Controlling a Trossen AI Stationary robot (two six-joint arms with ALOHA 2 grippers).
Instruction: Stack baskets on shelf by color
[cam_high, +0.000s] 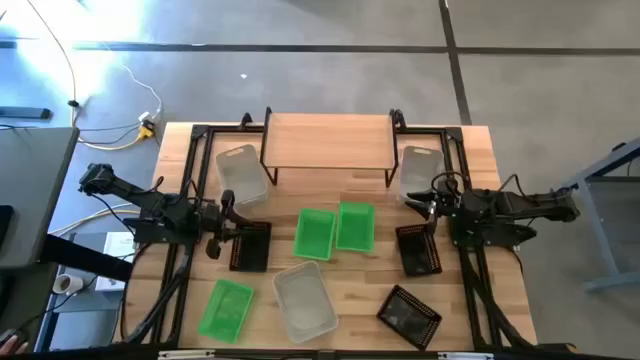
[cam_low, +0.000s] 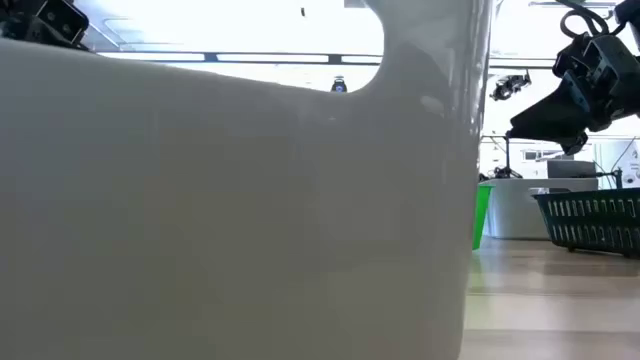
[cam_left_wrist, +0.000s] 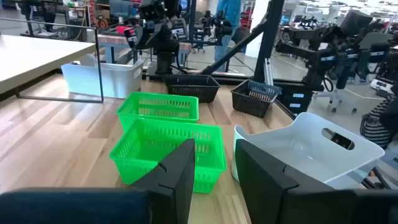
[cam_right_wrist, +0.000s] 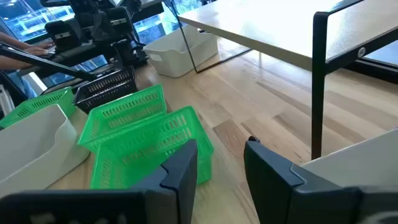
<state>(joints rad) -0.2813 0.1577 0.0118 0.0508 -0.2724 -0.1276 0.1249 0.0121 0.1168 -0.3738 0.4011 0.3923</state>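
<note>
Nine baskets lie on the surface, none on the shelf (cam_high: 328, 142) at 12 o'clock in the high view. In wrist views, the left gripper (cam_left_wrist: 214, 171) and right gripper (cam_right_wrist: 221, 165) have fingers apart, empty. Better to grasp one green basket (cam_high: 313, 234) by its rim.

The shelf (cam_high: 328, 133) stands bare at the far edge of the bench. A clear basket (cam_high: 241, 173) lies by each front leg, the other (cam_high: 419, 168) at the near edge. Two green baskets (cam_high: 334, 231) sit touching mid-bench, black ones (cam_high: 418, 249) to either side; green (cam_high: 226, 308), clear (cam_high: 304, 300) and black (cam_high: 409, 315) lie nearest.
</note>
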